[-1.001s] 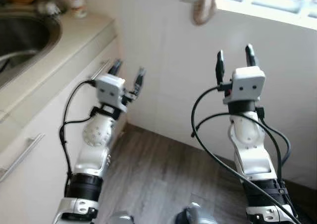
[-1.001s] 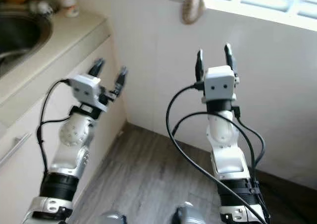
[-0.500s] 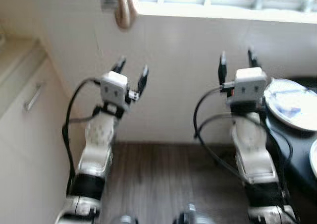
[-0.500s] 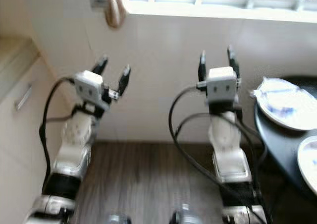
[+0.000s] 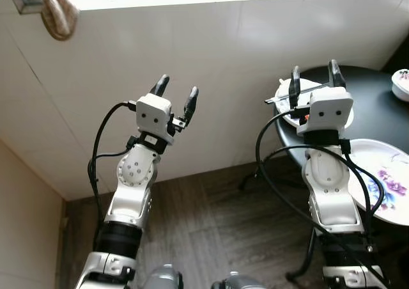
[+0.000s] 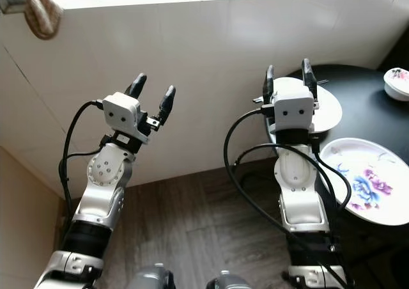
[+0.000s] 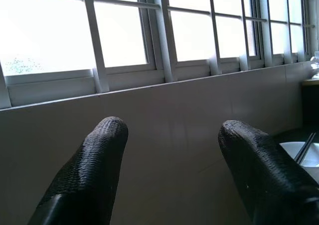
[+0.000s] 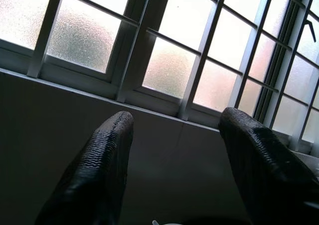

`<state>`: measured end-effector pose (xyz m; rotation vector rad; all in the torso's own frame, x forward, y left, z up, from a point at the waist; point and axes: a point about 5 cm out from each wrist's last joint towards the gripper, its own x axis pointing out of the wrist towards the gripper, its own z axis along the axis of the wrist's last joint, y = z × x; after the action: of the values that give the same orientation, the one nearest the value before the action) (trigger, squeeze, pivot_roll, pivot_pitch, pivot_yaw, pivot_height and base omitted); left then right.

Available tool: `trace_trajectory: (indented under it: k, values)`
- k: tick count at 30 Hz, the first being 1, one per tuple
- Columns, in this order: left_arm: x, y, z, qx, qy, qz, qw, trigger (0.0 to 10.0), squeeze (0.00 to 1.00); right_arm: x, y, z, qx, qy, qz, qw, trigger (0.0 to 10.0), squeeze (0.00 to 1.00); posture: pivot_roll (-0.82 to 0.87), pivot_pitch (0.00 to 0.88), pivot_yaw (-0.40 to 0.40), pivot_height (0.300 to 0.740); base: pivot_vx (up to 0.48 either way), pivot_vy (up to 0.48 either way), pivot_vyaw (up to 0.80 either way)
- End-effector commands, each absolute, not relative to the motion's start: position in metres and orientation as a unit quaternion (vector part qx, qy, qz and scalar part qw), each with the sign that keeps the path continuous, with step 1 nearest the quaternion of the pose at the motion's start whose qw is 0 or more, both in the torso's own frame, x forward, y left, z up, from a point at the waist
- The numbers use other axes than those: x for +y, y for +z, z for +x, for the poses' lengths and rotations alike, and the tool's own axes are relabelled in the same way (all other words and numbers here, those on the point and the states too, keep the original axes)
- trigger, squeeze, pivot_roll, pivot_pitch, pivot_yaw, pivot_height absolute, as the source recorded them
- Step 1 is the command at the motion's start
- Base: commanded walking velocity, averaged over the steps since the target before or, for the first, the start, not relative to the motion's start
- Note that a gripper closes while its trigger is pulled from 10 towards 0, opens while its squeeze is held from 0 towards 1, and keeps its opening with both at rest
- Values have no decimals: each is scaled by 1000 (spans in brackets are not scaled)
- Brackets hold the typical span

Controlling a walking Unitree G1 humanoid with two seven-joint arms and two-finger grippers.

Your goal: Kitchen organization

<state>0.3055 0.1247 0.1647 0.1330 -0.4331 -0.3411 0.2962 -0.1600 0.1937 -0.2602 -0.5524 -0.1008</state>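
1. Now our whole view has swung to the right: the counter and sink that lay on our left a second ago are gone, and the white tiled wall (image 5: 211, 65) under the window (image 7: 124, 31) fills the far side, with a cloth (image 5: 56, 11) hanging at the far left.
2. With that turn, the round black table (image 5: 374, 113) has come into sight on our right, so we judge the robot is leaving the sink area to fetch dishes.
3. On the table we see the flowered plate (image 6: 361, 180) nearest us, a white plate (image 6: 326, 107) farther off with chopsticks (image 5: 281, 98) across it, and a small bowl (image 6: 397, 83) at the far right edge.
4. Our right gripper (image 5: 314, 83) is raised just before the white plate, fingers spread wide, holding nothing.
5. Our left gripper (image 5: 176, 94) is raised toward the wall, well apart from the table, likewise open and empty.
6. Nothing is grasped yet; we judge the next step calls for closing in on the table.
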Motion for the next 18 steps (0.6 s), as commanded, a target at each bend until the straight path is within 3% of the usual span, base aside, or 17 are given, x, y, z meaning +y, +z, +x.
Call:
trace_trajectory:
  k: [1, 7, 14, 18]
  values:
    - [122, 164, 305, -211, -173, 72, 959, 10000, 0, -165, 195, 296, -266, -61, -113, 955, 10000, 0, 136, 0, -36, 740, 0, 0, -788]
    - [122, 163, 305, -211, -172, 64, 960, 10000, 0, -174, 190, 299, -243, -83, -84, 963, 10000, 0, 136, 0, -36, 740, 0, 0, -788]
    - [122, 161, 306, -204, -173, 72, 961, 10000, 0, -193, 160, 307, -132, -140, -79, 978, 10000, 0, 136, 0, -38, 740, 0, 0, -788]
    - [121, 161, 306, -202, -174, 73, 961, 10000, 0, -190, 145, 310, -81, -118, -84, 986, 10000, 0, 136, 0, -38, 740, 0, 0, -781]
